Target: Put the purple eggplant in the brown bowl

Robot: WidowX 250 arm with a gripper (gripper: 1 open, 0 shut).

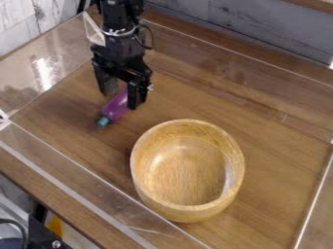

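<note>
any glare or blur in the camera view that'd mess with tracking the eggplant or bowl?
Camera view: low-res and soft overall; bright glare patches on the clear wall at upper left and streaks on the wooden table. The open end effector hides the upper part of the purple eggplant, which is small and fuzzy-edged. The brown bowl is evenly lit, grain visible, rim clear.

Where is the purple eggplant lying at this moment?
In the camera view, the purple eggplant lies on the wooden table, left of centre, up and left of the brown bowl, directly under the open gripper.
</note>
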